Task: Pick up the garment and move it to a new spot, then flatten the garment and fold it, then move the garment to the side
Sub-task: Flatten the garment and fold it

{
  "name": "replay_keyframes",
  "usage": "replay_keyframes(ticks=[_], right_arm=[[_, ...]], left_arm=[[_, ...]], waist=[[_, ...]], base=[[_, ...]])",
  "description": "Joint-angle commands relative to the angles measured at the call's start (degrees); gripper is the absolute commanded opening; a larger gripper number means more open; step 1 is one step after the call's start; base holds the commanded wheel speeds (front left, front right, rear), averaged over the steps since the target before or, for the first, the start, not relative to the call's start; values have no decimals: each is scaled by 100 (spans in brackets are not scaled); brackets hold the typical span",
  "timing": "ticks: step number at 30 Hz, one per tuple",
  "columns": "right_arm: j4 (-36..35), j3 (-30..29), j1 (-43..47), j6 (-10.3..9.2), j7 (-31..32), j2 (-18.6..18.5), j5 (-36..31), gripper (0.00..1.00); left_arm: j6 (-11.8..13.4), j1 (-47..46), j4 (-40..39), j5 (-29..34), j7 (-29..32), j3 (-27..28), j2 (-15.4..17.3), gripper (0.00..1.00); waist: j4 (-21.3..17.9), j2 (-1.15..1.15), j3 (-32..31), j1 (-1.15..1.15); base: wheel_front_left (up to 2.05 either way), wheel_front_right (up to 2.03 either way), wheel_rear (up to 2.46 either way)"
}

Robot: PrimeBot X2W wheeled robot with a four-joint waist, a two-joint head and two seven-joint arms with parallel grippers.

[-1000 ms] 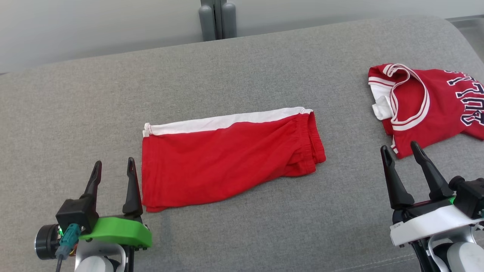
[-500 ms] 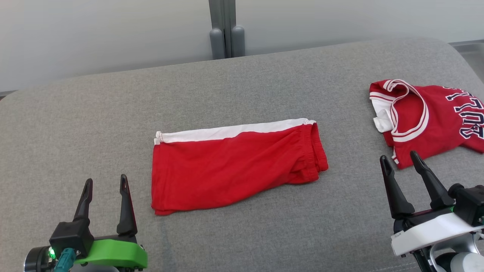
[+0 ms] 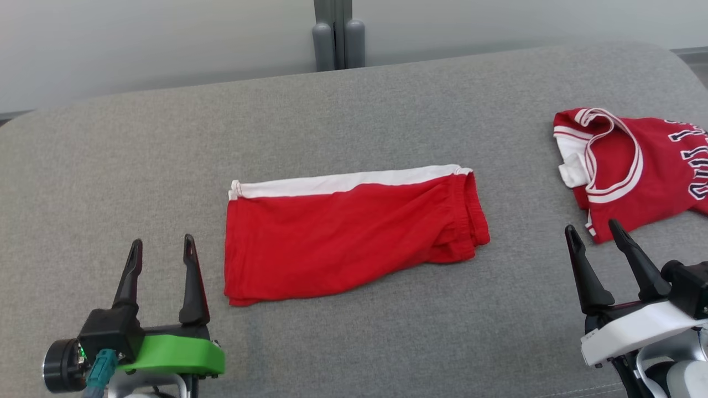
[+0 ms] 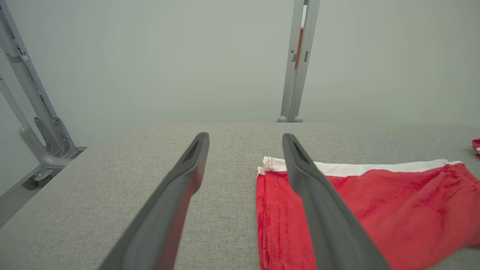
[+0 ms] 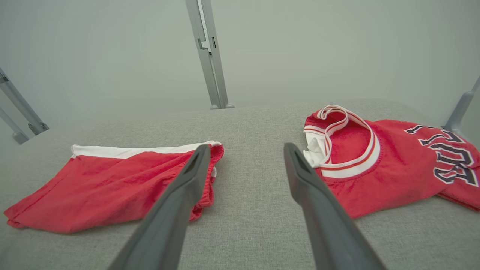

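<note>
1. Folded red-and-white fabric shorts point(image 3: 354, 232) are lying flat mid grey cushion point(image 3: 332, 121).
2. I'm hovering the left gripper point(image 3: 163, 241) just beside them, fingers spread, empty.
3. My right gripper point(image 3: 591, 226) is hovering near the red jersey point(image 3: 636, 166), fingers spread.

Lab-like test bay: bare pale wall point(image 3: 166, 44), grey metal posts point(image 3: 338, 38).

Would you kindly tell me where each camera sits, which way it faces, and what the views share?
Head view: on the head, facing forward and down at the grey cushion, red shorts and red jersey; left tool and right tool, both open, at the bottom.
Left wrist view: on the left wrist, facing along that tool's fingers towards the shorts.
Right wrist view: on the right wrist, facing between shorts and jersey; its fingers show.
Shared: all three show the shorts.
</note>
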Motion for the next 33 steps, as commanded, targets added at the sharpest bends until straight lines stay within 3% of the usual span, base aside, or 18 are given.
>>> replay_keyframes(ticks=[1, 7, 16, 22, 29, 30, 32, 33], right_arm=[[80, 14, -158, -2, -6, -44, 36, 100], [619, 420, -794, -2, -36, -136, 135, 100], [2142, 1156, -1812, -2, -87, -6, 328, 100], [2877, 1081, -1929, -3, -229, 9, 317, 100], [3271, 1094, -1843, -7, -149, 130, 615, 100], [3292, 1174, -1855, -7, -83, 133, 709, 94], [3271, 1341, -1883, -3, 10, 149, 868, 0], [3246, 1435, -1888, -2, 68, 143, 998, 0]], left_arm=[[-36, -190, 5, 82, -51, -44, -44, 100], [-127, -700, 129, 161, -191, -206, -202, 100], [-211, -1093, 399, 208, -352, -299, -305, 100], [-212, -1126, 446, 232, -394, -320, -312, 100], [-211, -1142, 474, 224, -414, -338, -320, 100], [-212, -1143, 479, 224, -420, -339, -313, 100], [-206, -1138, 484, 224, -427, -338, -299, 100], [-201, -1130, 486, 224, -430, -340, -292, 100]], waist=[[229, 0, 280, 0], [577, 0, 832, 0], [780, 0, 1078, 0], [775, 0, 1095, 0], [717, 0, 1089, 0], [709, 0, 1084, 0], [693, 0, 1072, 0], [685, 0, 1059, 0]], base=[[0, 0, 0], [0, 0, 0], [0, 0, 0], [0, 0, 0], [0, 0, 0], [0, 0, 0], [0, 0, 0], [0, 0, 0]])
